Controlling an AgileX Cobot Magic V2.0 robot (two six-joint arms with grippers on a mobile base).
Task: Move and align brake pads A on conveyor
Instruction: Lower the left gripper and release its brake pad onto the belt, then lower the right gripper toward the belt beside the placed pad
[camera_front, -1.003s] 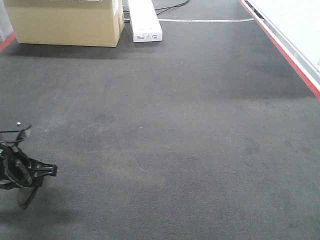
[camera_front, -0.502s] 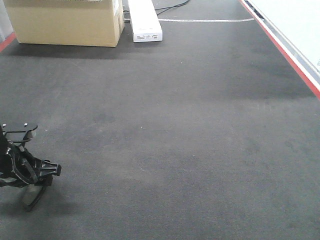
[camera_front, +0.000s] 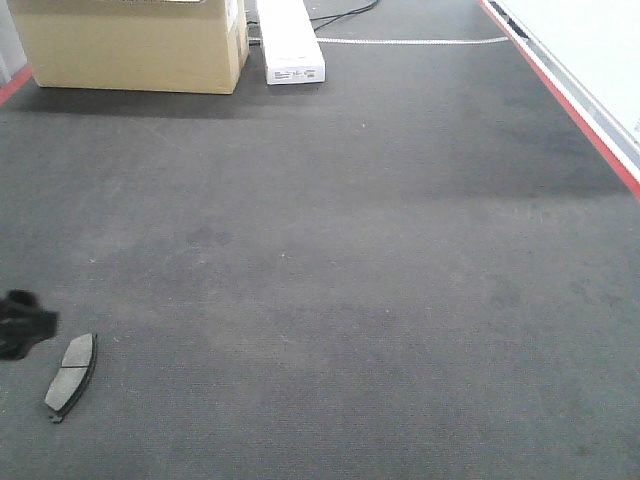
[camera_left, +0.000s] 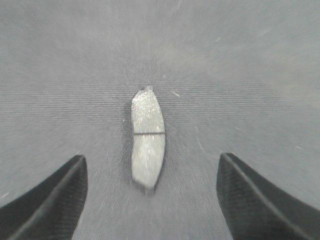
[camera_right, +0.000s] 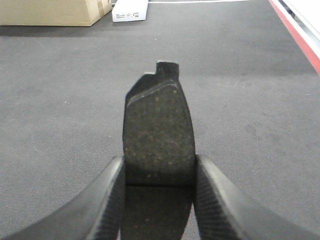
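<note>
Quick status from my station: I count two brake pads across the feeds.

The first pad (camera_front: 70, 375) lies flat on the conveyor belt (camera_front: 380, 260), in the near-left corner of the front view. Its lighter face is up and nothing touches it. Its long axis runs mostly along the belt's length, with the far end leaning a bit toward the right of the picture.

On the left wrist cam that pad (camera_left: 148, 145) sits about dead centre. The long axis points straight away from the lens and one groove crosses the middle. The left gripper (camera_left: 151, 159) is spread wide with nothing in it. I can see both fingers (camera_left: 50, 200), one either side of the pad and both well apart from it. In the front view that gripper is just a black blur at the left edge, near the pad.

The second pad (camera_right: 159, 125) is in the right gripper (camera_right: 159, 160). The fingers are clamped on its two long edges around the near half. It sticks out forward with the dark face toward the cam and the long axis pointing away from the wrist. A small tab (camera_right: 167, 67) shows at the far end. There's belt behind it, but I can't tell how high it's held.

At the far end of the belt there's one cardboard box (camera_front: 130, 45) with one white box (camera_front: 290, 40) just beside it. A red edge strip (camera_front: 575, 110) runs down the right side.
</note>
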